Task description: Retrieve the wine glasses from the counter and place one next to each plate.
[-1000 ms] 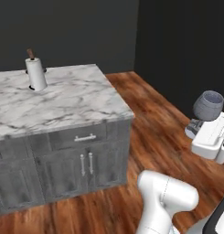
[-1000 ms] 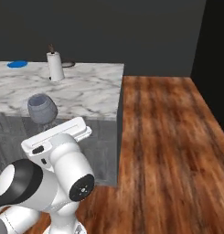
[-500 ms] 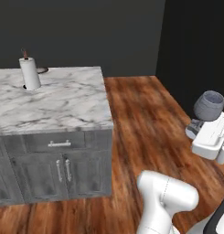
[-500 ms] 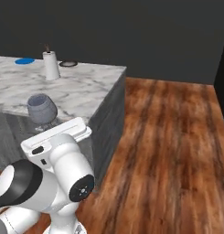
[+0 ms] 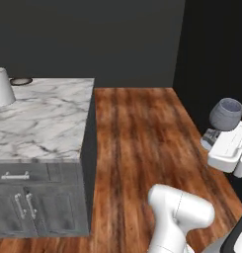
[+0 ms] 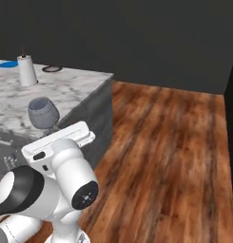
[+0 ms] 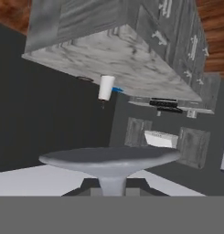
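My gripper point(image 5: 212, 139) point(image 6: 54, 131) is shut on the stem of a clear greyish wine glass point(image 5: 225, 113) point(image 6: 43, 113), held upright above the wooden floor. In the hand view the glass's round foot point(image 7: 109, 160) spreads just beyond the gripper point(image 7: 112, 186). On the marble-topped island point(image 5: 43, 123) point(image 6: 65, 90) lie a blue plate point(image 6: 10, 64) point(image 7: 117, 90) and a brown-rimmed plate point(image 5: 21, 81) point(image 6: 52, 69) point(image 7: 85, 79), both beside the paper towel roll point(image 5: 2, 87) point(image 6: 26, 71) point(image 7: 105, 87). Whether the far grey cabinets point(image 7: 177, 137) are the counter is too blurred to tell.
The island stands on grey cabinets point(image 5: 38, 202) with metal handles. Its corner point(image 5: 90, 81) point(image 6: 111, 76) lies ahead and to the left of my arm. Open wooden floor point(image 5: 137, 133) point(image 6: 170, 142) stretches to a dark wall point(image 5: 93, 39).
The whole scene has slid leftward in both base views, so the cameras moved with the base. The island now sits further left. The glass stays in my shut gripper.
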Controlling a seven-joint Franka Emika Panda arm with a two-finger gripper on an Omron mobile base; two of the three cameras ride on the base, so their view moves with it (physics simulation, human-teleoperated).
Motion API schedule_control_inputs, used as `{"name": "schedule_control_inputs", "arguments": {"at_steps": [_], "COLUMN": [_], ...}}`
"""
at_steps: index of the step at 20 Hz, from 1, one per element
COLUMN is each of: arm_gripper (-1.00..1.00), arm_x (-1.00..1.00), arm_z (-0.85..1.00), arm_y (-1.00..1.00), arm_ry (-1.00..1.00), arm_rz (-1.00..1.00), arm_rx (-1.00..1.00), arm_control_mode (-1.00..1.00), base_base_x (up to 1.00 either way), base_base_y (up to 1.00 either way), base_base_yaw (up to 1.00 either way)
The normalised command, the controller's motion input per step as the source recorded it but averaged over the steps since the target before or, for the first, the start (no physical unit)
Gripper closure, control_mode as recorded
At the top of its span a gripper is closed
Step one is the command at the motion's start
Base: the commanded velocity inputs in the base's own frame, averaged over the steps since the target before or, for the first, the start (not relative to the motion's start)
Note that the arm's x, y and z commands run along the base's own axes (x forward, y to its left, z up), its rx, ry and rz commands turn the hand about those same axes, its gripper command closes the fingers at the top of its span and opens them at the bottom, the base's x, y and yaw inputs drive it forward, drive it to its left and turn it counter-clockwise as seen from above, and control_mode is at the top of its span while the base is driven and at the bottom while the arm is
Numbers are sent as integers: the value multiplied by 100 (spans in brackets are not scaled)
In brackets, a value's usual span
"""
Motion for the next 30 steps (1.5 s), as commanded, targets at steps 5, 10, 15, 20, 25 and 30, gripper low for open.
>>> {"name": "schedule_control_inputs", "arguments": {"at_steps": [5, 10, 15, 20, 25, 30], "arm_gripper": [100, 100, 100, 100, 100, 100], "arm_x": [0, 0, 0, 0, 0, 0], "arm_z": [0, 0, 0, 0, 0, 0], "arm_y": [0, 0, 0, 0, 0, 0], "arm_ry": [0, 0, 0, 0, 0, 0], "arm_rz": [0, 0, 0, 0, 0, 0], "arm_rx": [0, 0, 0, 0, 0, 0], "arm_control_mode": [100, 100, 100, 100, 100, 100], "base_base_x": [100, 100, 96, 94, 79, 74], "base_base_y": [-100, -100, -100, -100, -100, -100], "base_base_yaw": [35, 45, 41, 40, 29, 25]}}
